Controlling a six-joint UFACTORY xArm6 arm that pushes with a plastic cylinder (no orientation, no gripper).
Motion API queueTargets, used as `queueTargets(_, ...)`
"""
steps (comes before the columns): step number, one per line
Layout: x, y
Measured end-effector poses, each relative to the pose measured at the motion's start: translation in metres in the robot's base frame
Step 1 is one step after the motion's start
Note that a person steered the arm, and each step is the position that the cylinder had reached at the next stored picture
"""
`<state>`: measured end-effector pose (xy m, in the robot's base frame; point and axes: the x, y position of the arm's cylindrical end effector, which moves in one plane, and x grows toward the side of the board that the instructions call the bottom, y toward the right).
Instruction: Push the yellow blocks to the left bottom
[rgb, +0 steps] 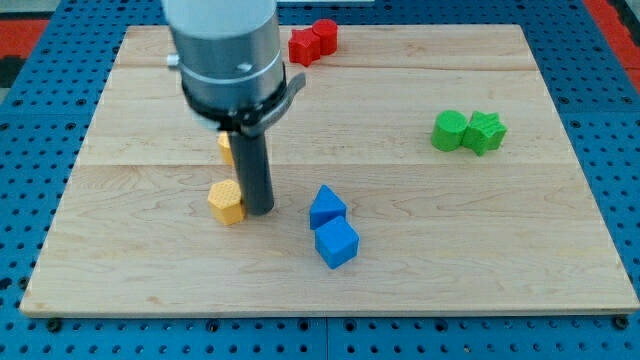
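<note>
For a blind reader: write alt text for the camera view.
My tip rests beside a yellow hexagonal block on a wooden board, a second yellow block partly hidden behind the rod. Two blue blocks, two green and two red sit elsewhere.

This looks like a robotics lab bench set up for testing. A pale wooden board (400, 250) made of glued planks lies on a blue perforated metal plate (30, 40), whose regular holes show all around the board. Above the board's upper left hangs a grey cylindrical arm housing (225, 50). Beyond the board's top edge, a pale strip (40, 12) is probably more fixture, though too cropped to tell.
</note>
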<state>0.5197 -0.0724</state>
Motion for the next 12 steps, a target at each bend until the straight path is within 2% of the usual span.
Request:
queueTargets(1,0.025,-0.02)
queueTargets(2,-0.024,-0.011)
queueTargets(3,-0.035,0.013)
queueTargets(4,-0.051,-0.012)
queueTargets(6,-0.047,-0.089)
queueTargets(7,-0.102,-0.092)
queueTargets(8,-0.102,-0.117)
queueTargets(9,-0.04,-0.119)
queueTargets(10,-0.022,-0.127)
queueTargets(11,-0.03,-0.122)
queueTargets(12,-0.032,-0.076)
